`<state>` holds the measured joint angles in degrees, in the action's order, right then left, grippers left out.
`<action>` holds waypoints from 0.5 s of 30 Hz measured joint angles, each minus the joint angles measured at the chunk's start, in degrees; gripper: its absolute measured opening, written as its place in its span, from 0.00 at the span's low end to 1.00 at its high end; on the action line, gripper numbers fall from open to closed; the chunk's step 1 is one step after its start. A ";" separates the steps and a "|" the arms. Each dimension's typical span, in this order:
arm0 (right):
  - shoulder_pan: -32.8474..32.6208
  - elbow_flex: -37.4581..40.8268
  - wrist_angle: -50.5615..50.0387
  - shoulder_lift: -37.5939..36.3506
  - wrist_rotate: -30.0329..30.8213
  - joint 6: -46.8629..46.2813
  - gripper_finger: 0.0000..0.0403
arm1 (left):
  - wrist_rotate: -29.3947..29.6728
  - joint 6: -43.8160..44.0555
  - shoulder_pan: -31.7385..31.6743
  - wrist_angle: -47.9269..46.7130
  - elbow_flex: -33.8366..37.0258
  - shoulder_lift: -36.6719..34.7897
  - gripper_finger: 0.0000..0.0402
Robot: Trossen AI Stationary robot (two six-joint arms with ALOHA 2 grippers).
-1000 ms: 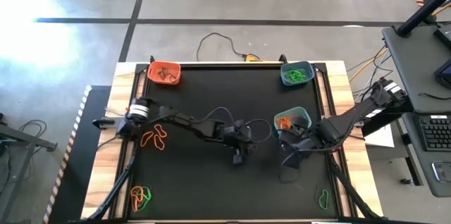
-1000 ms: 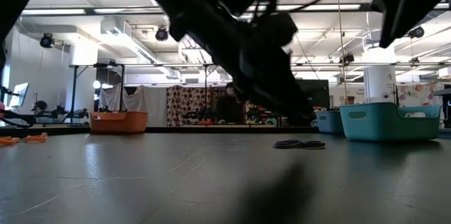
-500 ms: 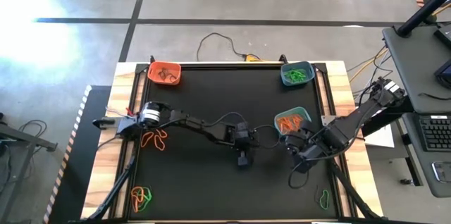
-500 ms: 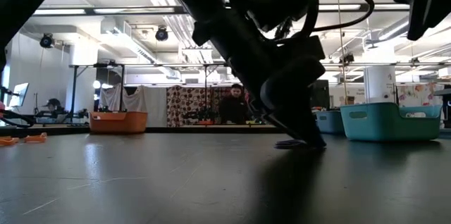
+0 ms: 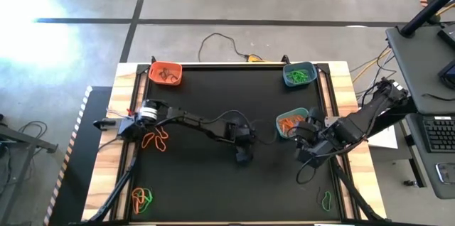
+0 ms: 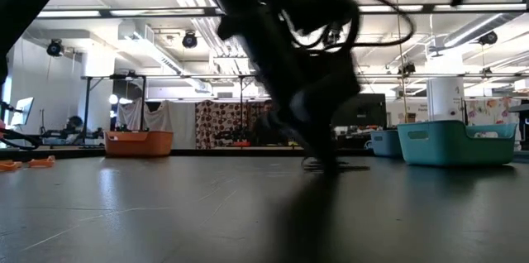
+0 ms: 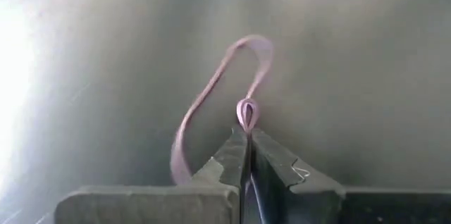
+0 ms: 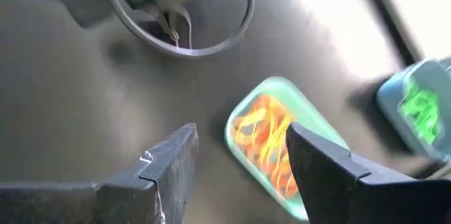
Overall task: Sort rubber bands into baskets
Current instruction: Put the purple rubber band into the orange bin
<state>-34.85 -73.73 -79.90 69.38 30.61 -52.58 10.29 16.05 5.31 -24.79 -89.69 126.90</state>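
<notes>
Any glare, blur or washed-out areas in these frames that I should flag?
High view: strong glare whitens the floor at upper left. Low view: the left arm is a motion-smeared silhouette against bright ceiling lights. Left wrist view: glare at one edge, yet the left gripper, shut on a rubber band, is sharp. Right wrist view: soft; the basket of orange bands is blurred.

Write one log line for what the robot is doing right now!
left gripper: shut on rubber band at mid-table | right gripper: open, empty, above teal basket of orange bands

Bare black table (image 5: 206,94) between far baskets; both arms and teal basket (image 5: 293,121) crowding mid-right.
</notes>
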 joint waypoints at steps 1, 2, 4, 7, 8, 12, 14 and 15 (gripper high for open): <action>0.00 -0.85 0.05 0.00 1.85 -0.02 0.52 | 1.45 0.13 -0.40 -2.96 0.21 -1.08 0.00; 0.00 -1.57 0.08 0.00 3.55 -0.02 0.52 | 3.47 0.11 -0.95 -5.58 0.35 -2.18 0.00; 0.00 -2.88 0.13 0.00 6.73 -0.02 0.52 | 7.19 -0.07 -2.08 -10.03 0.40 -4.74 0.00; 0.00 -4.27 0.65 0.00 9.87 -0.66 0.52 | 12.28 -0.04 -4.68 -16.87 1.86 -10.91 0.00; 0.00 -4.55 0.77 0.00 9.97 -1.51 0.52 | 13.42 0.38 -5.88 -18.48 3.11 -13.27 0.00; -0.02 -4.86 0.96 0.02 8.40 -5.56 0.52 | 17.57 1.82 -13.06 -21.25 11.84 -24.52 0.00; -0.02 -4.83 0.98 0.04 6.25 -8.27 0.52 | 20.58 3.37 -17.73 -21.55 16.88 -31.55 0.00; -0.02 -4.74 0.99 0.04 5.20 -9.87 0.52 | 22.03 4.25 -20.41 -21.84 19.41 -34.78 0.00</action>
<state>-34.87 -78.46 -78.91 69.43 35.81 -62.44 32.32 20.30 -15.11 -46.62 -70.28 92.12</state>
